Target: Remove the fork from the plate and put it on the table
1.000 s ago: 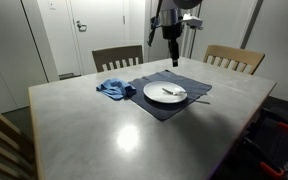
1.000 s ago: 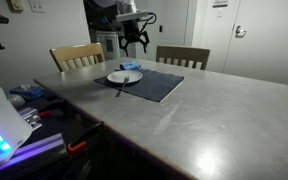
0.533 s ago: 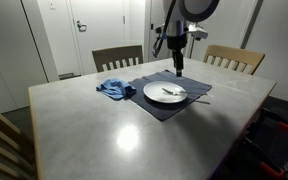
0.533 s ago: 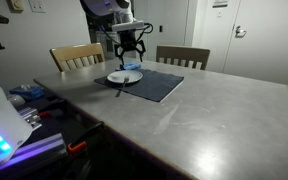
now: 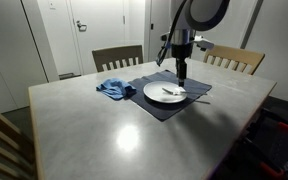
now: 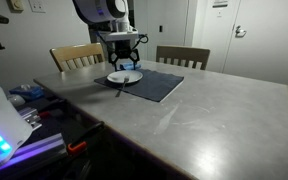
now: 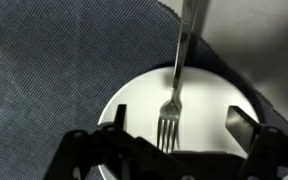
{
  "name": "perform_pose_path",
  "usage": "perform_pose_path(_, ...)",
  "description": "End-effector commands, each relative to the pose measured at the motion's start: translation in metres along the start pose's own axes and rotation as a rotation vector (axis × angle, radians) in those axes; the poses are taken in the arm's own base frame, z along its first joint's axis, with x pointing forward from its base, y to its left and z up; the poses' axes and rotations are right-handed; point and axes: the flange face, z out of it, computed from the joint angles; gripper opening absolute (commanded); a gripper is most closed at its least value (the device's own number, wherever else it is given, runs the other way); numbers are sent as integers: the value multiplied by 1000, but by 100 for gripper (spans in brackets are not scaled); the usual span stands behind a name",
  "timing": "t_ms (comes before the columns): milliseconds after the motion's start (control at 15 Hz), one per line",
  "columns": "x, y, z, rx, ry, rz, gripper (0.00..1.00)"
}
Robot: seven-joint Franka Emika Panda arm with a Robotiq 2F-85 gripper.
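Note:
The white plate (image 5: 160, 95) lies on a dark placemat (image 5: 147, 104) and also shows in the other exterior view (image 6: 124, 78). The silvery fork (image 5: 172, 92) lies on the plate. In the wrist view its tines (image 7: 167, 126) rest on the plate (image 7: 134, 105) and its handle (image 7: 187, 35) runs up past the rim. My gripper (image 5: 183, 73) hangs open and empty just above the plate, as the other exterior view (image 6: 125, 64) also shows. In the wrist view the gripper (image 7: 179, 128) straddles the tines, with fingers (image 7: 242, 127) on either side, not touching.
A crumpled blue cloth (image 5: 114, 89) lies on the light-grey table (image 5: 94, 130) beside the placemat (image 7: 54, 60). Wooden chairs (image 5: 117, 57) stand at the far side. The fork's handle reaches over the mat near the plate. Equipment (image 6: 4, 135) stands at the table's edge.
My gripper has come down from well above the table to just over the plate, staying open. The fork and plate have not moved.

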Motion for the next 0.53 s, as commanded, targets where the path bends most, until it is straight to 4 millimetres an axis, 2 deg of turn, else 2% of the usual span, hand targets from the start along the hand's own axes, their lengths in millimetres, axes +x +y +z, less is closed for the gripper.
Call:
perform_pose_path(0, -12, -7, 3, 9, 12, 27, 100)
perform_pose_path(467, -36, -12, 26, 33, -23, 39, 100)
